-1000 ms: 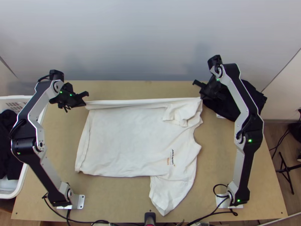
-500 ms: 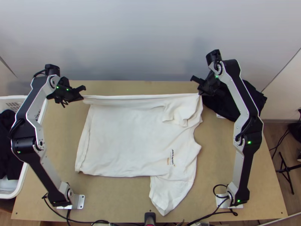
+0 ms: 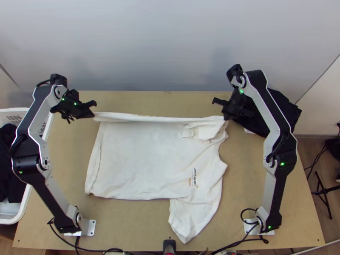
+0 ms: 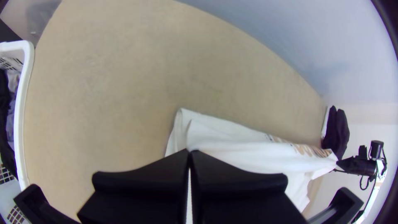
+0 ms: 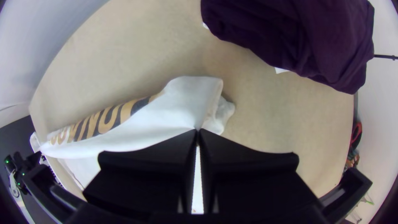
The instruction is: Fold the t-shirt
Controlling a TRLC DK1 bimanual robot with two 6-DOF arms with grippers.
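Table [image 3: 250,182], light wooden, carries the white t-shirt [image 3: 136,161], which lies mostly spread across the middle, its hem toward the left arm and its shoulders toward the right arm. Its far edge runs as a narrow, turned band between the two grippers. Laundry basket [image 3: 26,204], white, stands at the table's left side with dark clothes [image 3: 10,170] inside. Dark cloth [image 3: 289,110] lies bunched at the far right, beside and partly behind the right arm. One sleeve [image 3: 191,219] extends toward the near edge; the other [image 3: 202,129] lies crumpled over the shirt near the right gripper [image 3: 225,117]. That gripper is closed on the shirt's far edge at the shoulder end. Left gripper [image 3: 93,114] is closed on the hem end of the same edge; its wrist view shows the fingertips pinching white fabric. Large tan-and-dark lettering [image 5: 110,120] shows along the band; small print [image 3: 191,180] marks the chest.
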